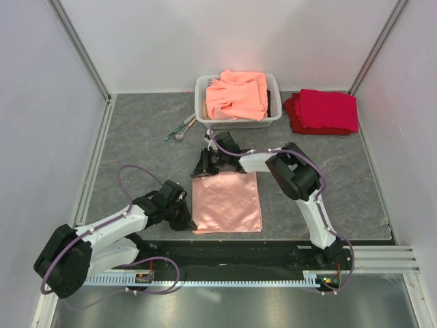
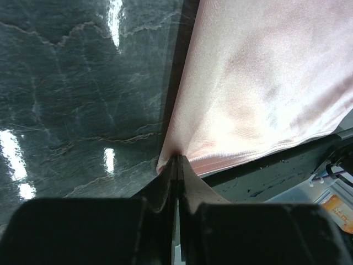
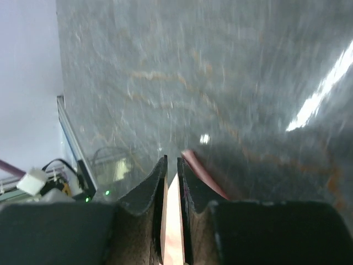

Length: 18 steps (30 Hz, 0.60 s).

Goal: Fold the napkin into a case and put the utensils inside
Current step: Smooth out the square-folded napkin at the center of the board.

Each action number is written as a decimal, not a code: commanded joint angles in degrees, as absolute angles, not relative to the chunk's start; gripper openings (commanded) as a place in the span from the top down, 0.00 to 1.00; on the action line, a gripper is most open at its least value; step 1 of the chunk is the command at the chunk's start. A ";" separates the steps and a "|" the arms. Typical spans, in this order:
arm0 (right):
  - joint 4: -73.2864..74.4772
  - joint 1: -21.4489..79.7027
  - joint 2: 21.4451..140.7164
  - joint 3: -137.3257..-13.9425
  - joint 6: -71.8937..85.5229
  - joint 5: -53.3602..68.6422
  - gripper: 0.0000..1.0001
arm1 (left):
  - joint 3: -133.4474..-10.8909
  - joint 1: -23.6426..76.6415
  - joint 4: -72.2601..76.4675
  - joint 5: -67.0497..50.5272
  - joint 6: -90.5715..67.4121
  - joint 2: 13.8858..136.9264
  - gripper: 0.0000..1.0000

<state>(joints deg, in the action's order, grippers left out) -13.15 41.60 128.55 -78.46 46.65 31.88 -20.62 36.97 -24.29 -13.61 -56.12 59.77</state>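
Dark grey tabletop [image 1: 136, 143], veined like stone and glossy with glare, lay between plain white walls [image 1: 205, 41]. At its near edge the left gripper [image 2: 177, 161] had its black jaws pressed together on the near-left corner of the napkin [image 1: 227, 201]. The napkin was a thin, pale-pink square with a satin sheen, lying flat at the table's middle. At the napkin's far-left corner the right gripper [image 3: 172, 163] pinched a sliver of pink cloth between nearly closed fingers. Its wrist view was blurred, and from above the arm hid that corner. Farther back, well apart from both grippers, the utensils [image 1: 181, 128] lay bunched together, slim, teal and silver, too small to count. Just beside them on the right stood a white slatted basket [image 1: 203, 85] heaped with crumpled orange-salmon cloths [image 1: 235, 96]. To its right sat folded deep red cloths [image 1: 324, 111].
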 commanded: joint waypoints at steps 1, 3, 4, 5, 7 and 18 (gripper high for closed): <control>-10.58 39.99 130.69 -84.98 41.49 29.20 0.82 | -20.48 36.91 -24.17 -11.08 -56.25 60.73 0.94; -7.92 39.64 130.43 -87.18 39.03 27.78 0.82 | -20.74 36.91 -24.34 -10.90 -56.08 60.56 0.94; -5.73 39.46 129.91 -87.80 38.41 27.51 0.80 | -21.09 36.91 -24.52 -10.99 -55.29 60.38 0.94; -5.02 39.55 129.12 -87.98 38.23 27.42 0.80 | -21.88 36.91 -24.70 -11.16 -54.76 60.03 0.94; -2.22 39.55 125.70 -87.63 37.97 26.37 0.76 | -23.02 36.91 -24.96 -11.34 -53.36 58.20 0.90; 15.81 38.85 105.32 -76.57 32.35 11.26 0.54 | -36.20 33.50 -22.33 -9.75 -47.99 62.74 0.73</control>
<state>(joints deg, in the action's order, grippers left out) 8.47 39.09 112.05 -80.93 35.88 17.72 -30.24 36.16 -25.15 -11.64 -52.64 57.56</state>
